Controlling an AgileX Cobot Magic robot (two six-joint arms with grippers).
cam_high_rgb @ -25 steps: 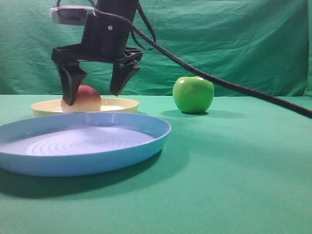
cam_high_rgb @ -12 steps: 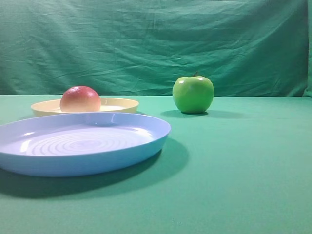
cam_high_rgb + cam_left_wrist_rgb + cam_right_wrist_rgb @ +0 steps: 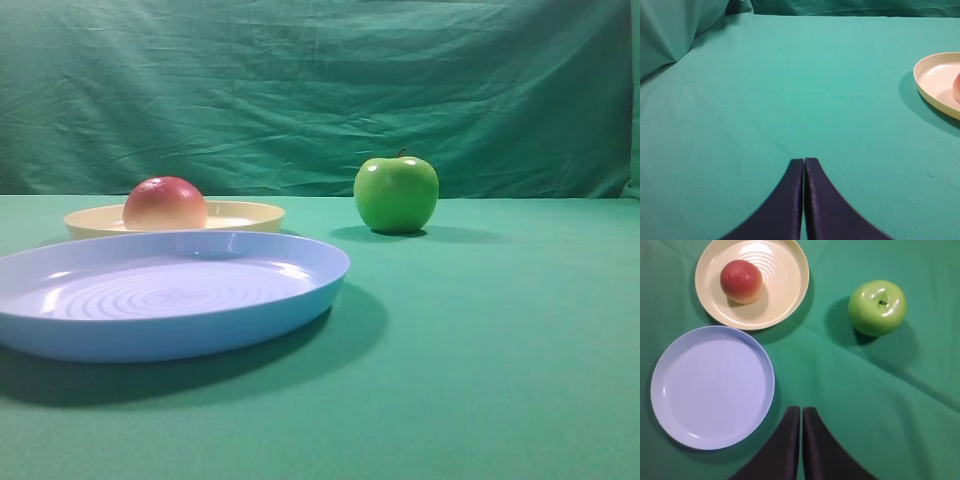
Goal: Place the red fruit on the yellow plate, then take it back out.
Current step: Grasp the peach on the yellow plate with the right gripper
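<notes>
Now | both claws clenched, empty | red fruit (image 3: 957, 86) cropped | yellow plate (image 3: 932, 82) part-seen

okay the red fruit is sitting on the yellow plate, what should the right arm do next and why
Probably open the right gripper and descend over the red fruit. The fruit rests on the yellow plate, so only taking it out remains, and the gripper is shut, empty, high above.

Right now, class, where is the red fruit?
The red fruit sits on the yellow plate, left of its centre in the right wrist view, beyond the blue plate, with the green apple to its right.
</notes>
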